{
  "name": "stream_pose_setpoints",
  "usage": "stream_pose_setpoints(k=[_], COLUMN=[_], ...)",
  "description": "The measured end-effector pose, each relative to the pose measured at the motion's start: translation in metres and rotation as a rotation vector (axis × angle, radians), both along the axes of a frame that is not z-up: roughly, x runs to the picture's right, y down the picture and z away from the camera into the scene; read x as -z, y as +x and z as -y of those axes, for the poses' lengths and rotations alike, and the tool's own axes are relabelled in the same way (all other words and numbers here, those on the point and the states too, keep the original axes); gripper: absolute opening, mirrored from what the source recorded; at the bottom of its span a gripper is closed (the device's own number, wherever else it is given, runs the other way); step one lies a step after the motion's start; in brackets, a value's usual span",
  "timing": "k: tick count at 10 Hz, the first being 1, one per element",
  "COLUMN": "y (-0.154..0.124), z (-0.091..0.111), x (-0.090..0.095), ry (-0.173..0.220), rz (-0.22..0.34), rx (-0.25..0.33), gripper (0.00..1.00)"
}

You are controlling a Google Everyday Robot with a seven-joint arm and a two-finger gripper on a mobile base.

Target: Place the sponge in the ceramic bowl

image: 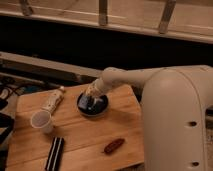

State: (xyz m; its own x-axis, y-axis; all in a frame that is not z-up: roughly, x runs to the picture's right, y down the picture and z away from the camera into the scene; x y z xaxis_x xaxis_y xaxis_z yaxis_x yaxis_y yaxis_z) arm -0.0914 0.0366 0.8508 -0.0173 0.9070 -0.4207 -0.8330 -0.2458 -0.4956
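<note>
A dark ceramic bowl (94, 106) sits on the wooden table (75, 135), near its far right side. My gripper (90, 101) hangs just over the bowl's inside, at the end of the white arm (125, 79) that reaches in from the right. A small pale bluish piece under the gripper may be the sponge (88, 104), lying in or just above the bowl; I cannot tell whether it is still held.
A white cup (42, 121) stands at the table's left. A tube-like packet (53, 99) lies at the far left. A black striped flat object (54, 153) lies at the front edge, a reddish-brown oblong item (114, 146) at the front right. My white body (177, 125) fills the right.
</note>
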Motion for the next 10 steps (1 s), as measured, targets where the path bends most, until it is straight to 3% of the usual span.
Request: stream_pose_setpoints(k=[2, 3, 10], y=[-0.0008, -0.0006, -0.0001], z=[-0.0006, -0.0011, -0.0038], x=[0.0003, 0.0003, 0.0016], ry=[0.001, 0.000, 0.000], rz=[0.001, 0.001, 0.001], rx=[0.002, 0.002, 0.005], gripper=[0.68, 0.70, 0.70])
